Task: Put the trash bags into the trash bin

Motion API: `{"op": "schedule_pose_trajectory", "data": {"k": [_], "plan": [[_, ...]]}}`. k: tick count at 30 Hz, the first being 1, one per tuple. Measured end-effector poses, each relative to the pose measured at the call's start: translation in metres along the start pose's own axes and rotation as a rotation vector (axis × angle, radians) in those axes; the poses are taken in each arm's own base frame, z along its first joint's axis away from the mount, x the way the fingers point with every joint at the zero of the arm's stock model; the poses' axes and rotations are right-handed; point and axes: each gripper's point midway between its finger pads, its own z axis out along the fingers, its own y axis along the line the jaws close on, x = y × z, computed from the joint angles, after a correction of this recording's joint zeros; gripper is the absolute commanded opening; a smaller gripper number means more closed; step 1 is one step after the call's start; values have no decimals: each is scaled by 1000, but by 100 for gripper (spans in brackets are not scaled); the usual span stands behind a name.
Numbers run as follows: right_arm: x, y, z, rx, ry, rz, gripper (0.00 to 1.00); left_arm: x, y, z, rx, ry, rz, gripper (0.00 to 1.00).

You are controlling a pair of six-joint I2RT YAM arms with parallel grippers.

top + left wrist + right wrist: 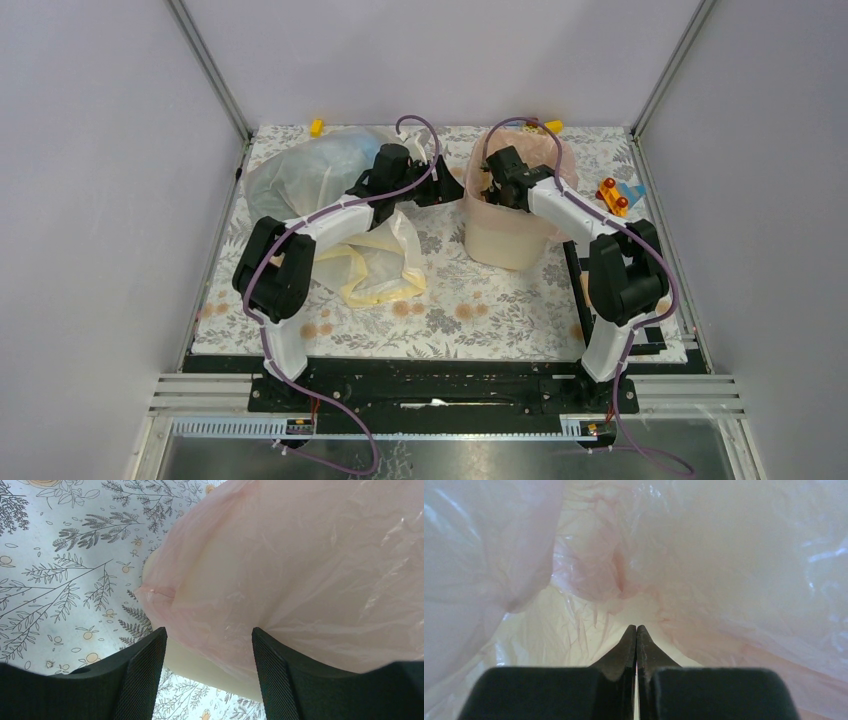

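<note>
The cream trash bin (505, 240) stands at the back right of the floral mat, with a pale pink trash bag (548, 150) lining it and folded over its rim. My right gripper (636, 627) is down inside that bag (734, 570), shut, with nothing seen between its fingers. My left gripper (452, 190) hovers open at the bin's left side. Between its fingers (150, 655) I see the pink overhang (300, 570) and the bin's wall (197, 664); they do not touch. A pale yellow bag (378, 268) and a bluish-clear bag (305, 170) lie on the mat at the left.
Small yellow toys (316, 127) (553, 126) lie at the mat's back edge. A red-orange toy (612, 195) and a blue piece (633, 190) sit right of the bin. Grey enclosure walls close in on three sides.
</note>
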Motion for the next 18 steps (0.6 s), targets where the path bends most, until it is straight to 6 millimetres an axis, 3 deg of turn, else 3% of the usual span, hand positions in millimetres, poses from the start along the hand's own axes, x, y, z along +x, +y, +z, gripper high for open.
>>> {"op": "schedule_pose_trajectory", "data": {"k": [13, 18], "plan": [[-7, 2, 18, -14, -40, 32, 0, 1, 0, 0, -1, 6, -1, 66], [1, 1, 33, -7, 2, 35, 0, 1, 0, 0, 0, 6, 2, 66]]}}
